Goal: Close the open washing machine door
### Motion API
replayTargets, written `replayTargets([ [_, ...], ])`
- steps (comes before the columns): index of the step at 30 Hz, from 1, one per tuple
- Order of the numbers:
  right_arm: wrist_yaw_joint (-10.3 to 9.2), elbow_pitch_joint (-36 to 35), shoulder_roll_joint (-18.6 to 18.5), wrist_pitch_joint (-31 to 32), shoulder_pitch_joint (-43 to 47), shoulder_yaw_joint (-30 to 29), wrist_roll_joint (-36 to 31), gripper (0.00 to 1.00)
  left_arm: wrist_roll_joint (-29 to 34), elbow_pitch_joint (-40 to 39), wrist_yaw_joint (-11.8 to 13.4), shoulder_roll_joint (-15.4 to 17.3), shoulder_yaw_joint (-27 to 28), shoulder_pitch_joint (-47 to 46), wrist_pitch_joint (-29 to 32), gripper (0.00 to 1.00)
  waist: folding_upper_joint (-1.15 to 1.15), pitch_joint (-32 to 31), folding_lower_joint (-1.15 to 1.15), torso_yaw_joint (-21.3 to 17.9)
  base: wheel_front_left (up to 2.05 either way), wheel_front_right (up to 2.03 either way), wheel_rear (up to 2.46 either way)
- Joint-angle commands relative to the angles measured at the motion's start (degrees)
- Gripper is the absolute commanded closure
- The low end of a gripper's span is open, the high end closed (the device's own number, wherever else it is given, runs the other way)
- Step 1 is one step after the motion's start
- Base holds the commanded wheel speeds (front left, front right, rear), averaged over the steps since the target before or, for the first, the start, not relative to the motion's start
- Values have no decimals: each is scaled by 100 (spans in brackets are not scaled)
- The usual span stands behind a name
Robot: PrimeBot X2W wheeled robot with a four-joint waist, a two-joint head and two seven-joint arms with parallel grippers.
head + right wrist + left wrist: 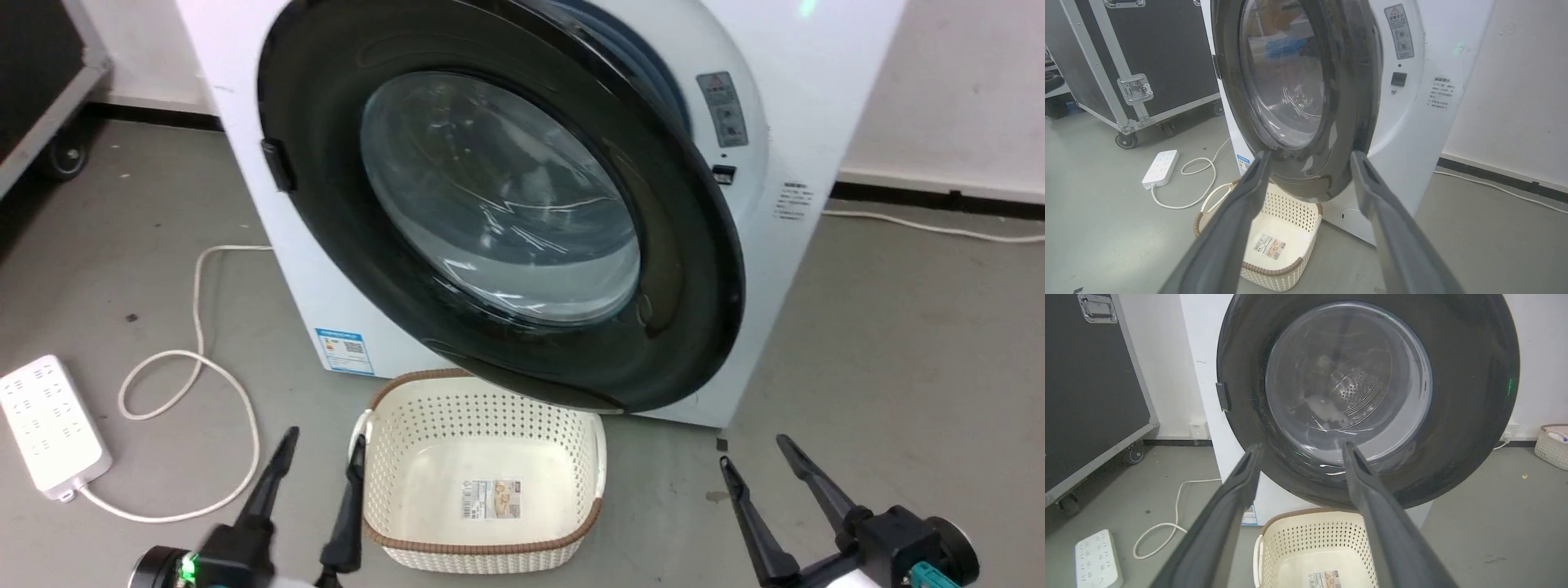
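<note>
— What's the room like?
— Grey floor [882, 343], white wall, and a black wheeled case [1163, 49] on the left. A power strip [49, 420] and its looped cable [196, 286] lie beside the washing machine [808, 106]. A cream basket [482, 416] sits just in front.
— The washing machine door [326, 98]?
— Ajar, right edge standing off the front.
— Labels?
— A blue sticker [344, 350] low down and a grey warning sticker [723, 109]. The print is too small to read.
— The tools?
— The left tool [323, 437] and right tool [753, 451] both have their fingers apart and hold nothing.

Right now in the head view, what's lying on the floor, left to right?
White rectangular power strip → looped white cable → cream perforated plastic basket → thin white cable by the right wall.
</note>
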Motion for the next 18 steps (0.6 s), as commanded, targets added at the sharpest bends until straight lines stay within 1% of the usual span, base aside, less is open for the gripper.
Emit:
replayTargets([
  [1,5,-28,-54,-25,80,33,24,0,246,-74,75,6,-42,108,-24,0,0,-20,1,60,0,0,0],
  [2,5,-27,-68,-20,73,70,48,17,396,-111,113,2,-75,149,-24,0,0,-20,1,86,0,0,0],
  [3,5,-31,-96,-11,60,119,63,61,523,-139,126,5,-126,187,-24,0,0,-16,1,111,0,0,0],
  [4,5,-39,-136,1,41,187,76,95,615,-165,140,-2,-170,219,-24,0,0,-5,1,141,0,0,0],
  [5,5,-50,-188,26,17,283,97,100,654,-184,171,-32,-177,240,-24,0,0,15,1,171,0,0,0],
  [8,5,-116,-388,143,-116,633,241,100,670,-230,187,-108,-169,223,-24,0,0,139,1,278,0,0,0],
  [11,5,-218,-681,263,-415,1000,421,100,662,-224,200,-193,-162,148,-25,0,0,357,1,388,0,0,0],
  [18,5,-160,-1500,521,-1664,1747,983,100,633,-121,142,-369,-221,-157,-25,0,0,960,1,614,0,0,0],
])
